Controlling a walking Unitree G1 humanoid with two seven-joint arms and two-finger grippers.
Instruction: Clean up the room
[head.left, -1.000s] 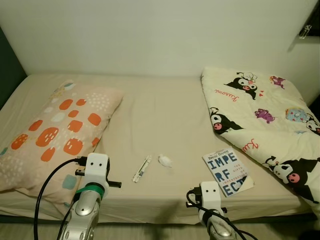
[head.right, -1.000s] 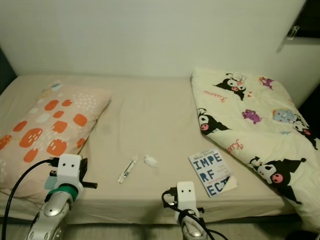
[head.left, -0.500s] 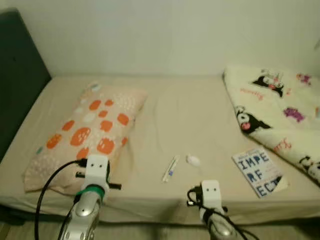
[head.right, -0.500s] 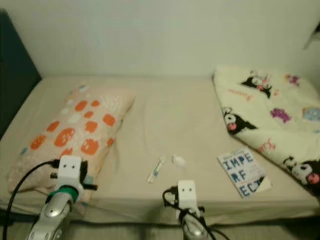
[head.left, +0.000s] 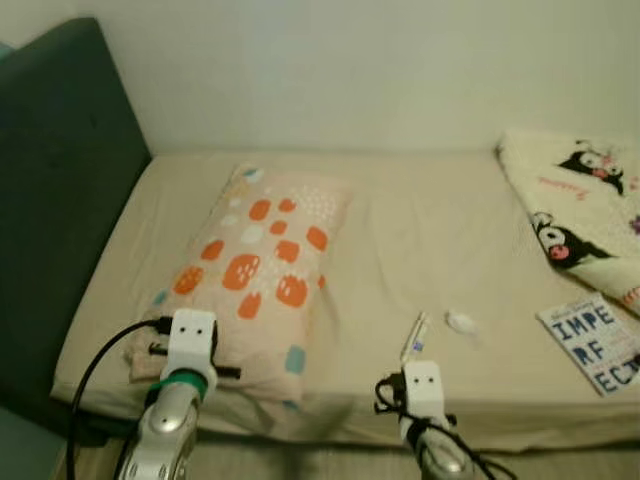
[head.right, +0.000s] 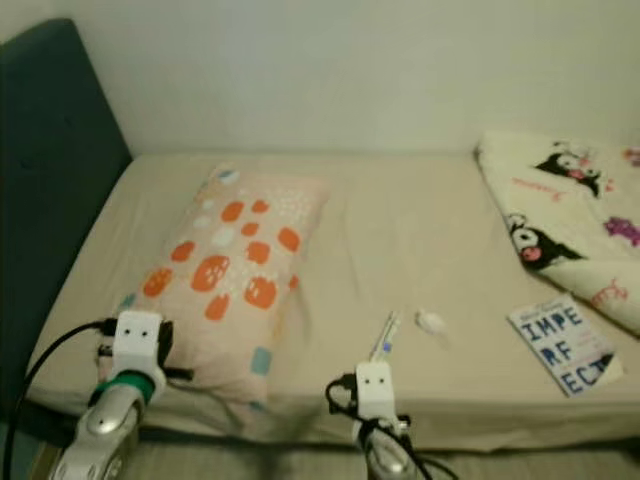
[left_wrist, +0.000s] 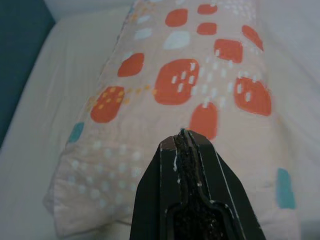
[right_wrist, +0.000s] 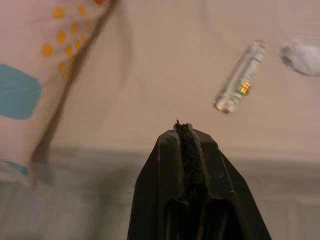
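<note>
Cleanup looks barely begun, judging by what lies on the beige-sheeted bed (head.left: 400, 210) w/ its dark teal headboard (head.left: 60, 200).

Still out of place, all near the front edge of the mattress:
- thin white tube-like wrapper w/ a blue end (head.left: 414, 335), lying loose on the sheet, just beside the next item but apart from it
- small crumpled white tissue wad (head.left: 461, 322), to the robot's right of the wrapper
- paperback w/ big dark letters on a white-blue cover (head.left: 596, 343), further right, flat on the sheet near the blanket
- cream blanket printed w/ black cartoon characters (head.left: 575, 195), bunched at the far right, not spread
- cream pillow w/ orange and teal blotches (head.left: 255, 275), lying slantwise, one corner reaching the front edge; prob. wants squaring up against the headboard

Nothing is in hand. Left gripper (left_wrist: 183, 137) hangs low in front of the bed, over the pillow's near corner, fingers pressed together w/ no gap and nothing between. Right gripper (right_wrist: 183, 129) sits at the mattress edge, fingers likewise closed tight and empty; the wrapper lies on the sheet just ahead of it, tissue a bit beyond.

Est.: zero items cleared so far. Left to do: bin wrapper + tissue, put book away, straighten pillow and blanket. Wrapper seems the nearest first pick for the right arm; no bin or shelf visible here.
</note>
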